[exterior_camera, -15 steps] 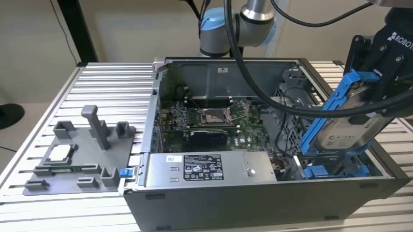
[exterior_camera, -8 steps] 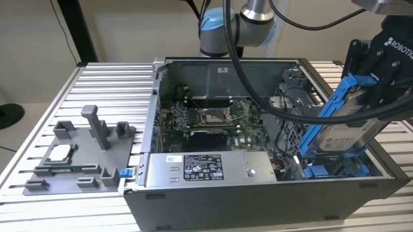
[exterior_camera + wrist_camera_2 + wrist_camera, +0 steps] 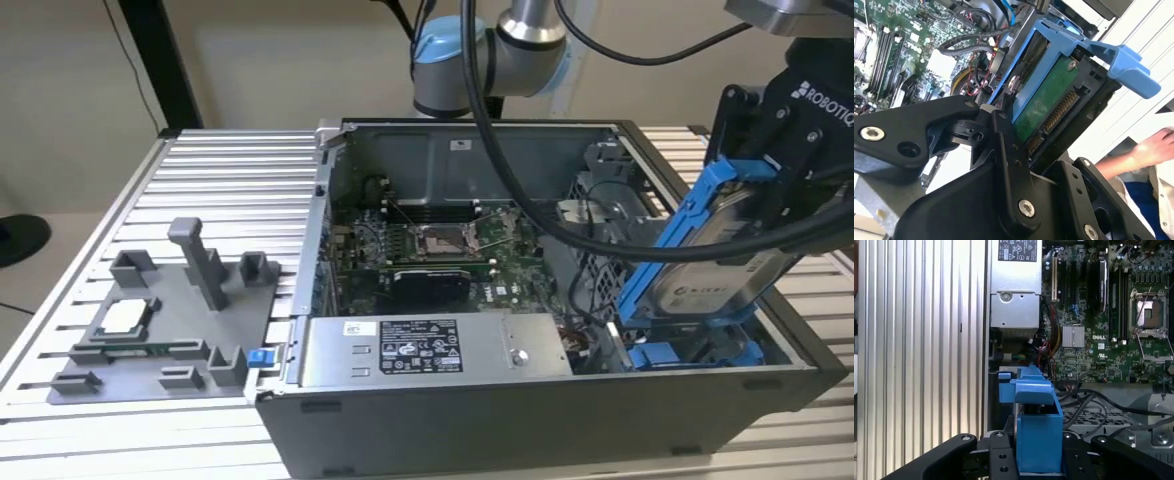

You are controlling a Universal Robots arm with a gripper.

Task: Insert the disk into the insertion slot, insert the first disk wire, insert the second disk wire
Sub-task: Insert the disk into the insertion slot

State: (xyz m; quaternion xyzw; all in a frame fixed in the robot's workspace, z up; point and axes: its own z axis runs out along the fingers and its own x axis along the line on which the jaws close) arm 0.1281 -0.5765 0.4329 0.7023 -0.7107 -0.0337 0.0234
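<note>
Robot gripper point(image 3: 771, 175): closed firmly on upper end of disk point(image 3: 710, 282), fingers point(image 3: 1009, 165) clamped on either side of its blue carrier. Disk nearly upright: upper end above rim of open computer case point(image 3: 534, 420), lower end down at blue fittings of insertion slot point(image 3: 687, 352), exterior view's right. Motherboard point(image 3: 441, 245) and power supply point(image 3: 427, 350) alongside. Person's hand point(image 3: 1149, 147) beyond case.
</note>
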